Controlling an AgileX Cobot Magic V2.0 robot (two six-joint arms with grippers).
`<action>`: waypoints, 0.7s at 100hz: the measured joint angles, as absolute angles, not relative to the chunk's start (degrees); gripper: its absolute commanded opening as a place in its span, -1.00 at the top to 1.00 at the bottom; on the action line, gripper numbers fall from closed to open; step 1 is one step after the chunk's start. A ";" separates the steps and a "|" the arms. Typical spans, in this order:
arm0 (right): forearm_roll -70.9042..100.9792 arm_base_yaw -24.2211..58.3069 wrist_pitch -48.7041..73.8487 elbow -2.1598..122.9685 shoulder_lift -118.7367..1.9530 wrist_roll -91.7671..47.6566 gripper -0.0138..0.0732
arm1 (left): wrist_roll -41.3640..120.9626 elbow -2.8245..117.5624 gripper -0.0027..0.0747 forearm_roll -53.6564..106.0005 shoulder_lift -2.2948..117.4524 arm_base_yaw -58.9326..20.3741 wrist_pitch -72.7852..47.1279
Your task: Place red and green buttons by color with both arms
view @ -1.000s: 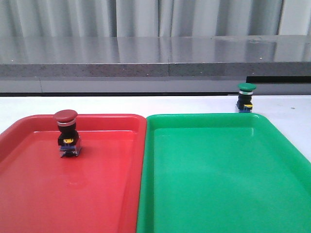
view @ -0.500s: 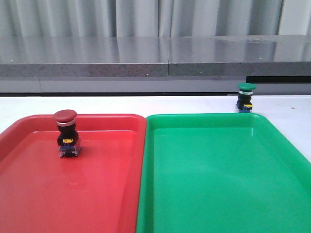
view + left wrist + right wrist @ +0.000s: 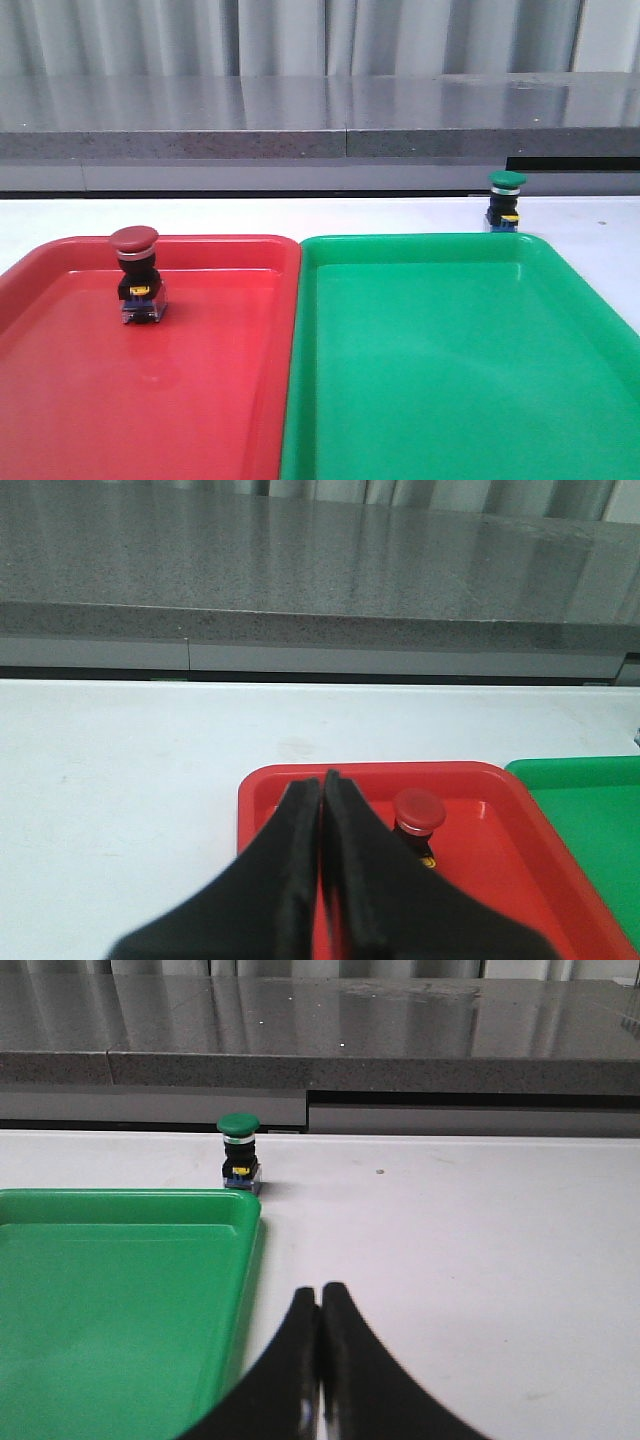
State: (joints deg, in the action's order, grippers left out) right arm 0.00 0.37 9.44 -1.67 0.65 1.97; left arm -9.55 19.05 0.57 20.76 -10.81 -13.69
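The red button [image 3: 135, 270] stands upright inside the red tray [image 3: 60, 400], near its far left; it also shows in the left wrist view [image 3: 418, 815]. The green button [image 3: 506, 200] stands upright on the white table just beyond the far right corner of the green tray [image 3: 450, 400]; it also shows in the right wrist view [image 3: 239, 1150]. My left gripper [image 3: 321, 780] is shut and empty, above the red tray, short of the red button. My right gripper [image 3: 319, 1292] is shut and empty, over the table beside the green tray, well short of the green button. Neither gripper shows in the front view.
The two trays lie side by side, red left, green right, filling the near table. The white table [image 3: 300, 215] ends at a grey stone ledge [image 3: 320, 145] at the back, with curtains behind.
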 measured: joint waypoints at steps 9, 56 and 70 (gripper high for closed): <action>0.00 0.37 9.44 -1.67 0.65 1.97 0.84 | -9.55 19.05 0.98 0.57 20.76 -10.81 -13.69; 0.00 0.37 9.44 -1.67 0.65 1.97 0.84 | -9.55 18.01 0.98 -2.17 20.76 -10.81 -12.86; 0.00 0.37 9.44 -1.67 0.65 1.97 0.84 | -9.43 14.61 0.98 -3.64 17.80 -10.04 -9.08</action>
State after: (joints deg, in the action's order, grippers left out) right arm 0.00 0.37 9.44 -1.67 0.65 1.97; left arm -9.43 14.61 -3.64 17.80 -10.04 -9.08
